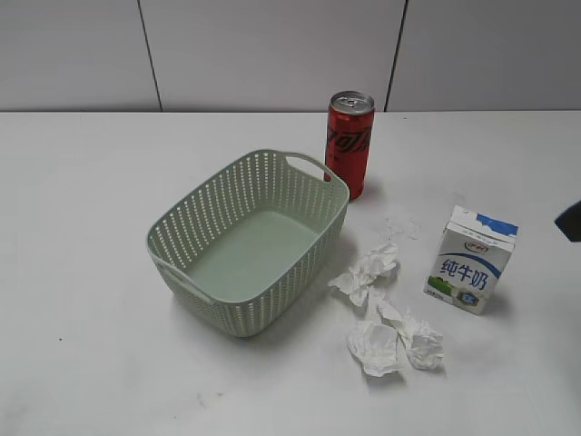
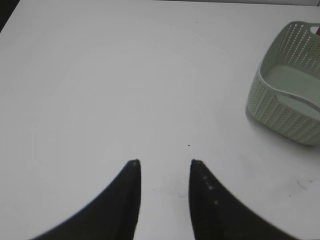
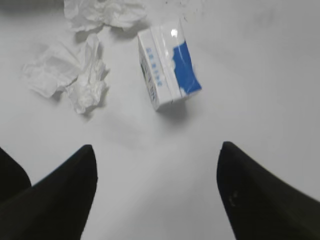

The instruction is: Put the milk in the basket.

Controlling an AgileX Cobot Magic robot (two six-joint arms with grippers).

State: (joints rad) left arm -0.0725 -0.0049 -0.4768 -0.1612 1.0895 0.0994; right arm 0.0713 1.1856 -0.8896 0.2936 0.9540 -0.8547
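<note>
The milk (image 1: 470,260) is a small white carton with blue characters, standing upright on the white table at the right. It also shows in the right wrist view (image 3: 167,62), ahead of my open, empty right gripper (image 3: 157,150). The pale green basket (image 1: 186,223) stands empty left of centre; its end shows in the left wrist view (image 2: 280,111). My left gripper (image 2: 164,163) is open and empty over bare table, well left of the basket. In the exterior view only a dark bit of the right arm (image 1: 570,221) shows at the right edge.
A tall red soda can (image 1: 349,143) stands just behind the basket's right end. Several crumpled white tissues (image 1: 386,313) lie between the basket and the milk, also in the right wrist view (image 3: 70,75). A grey wall runs behind the table.
</note>
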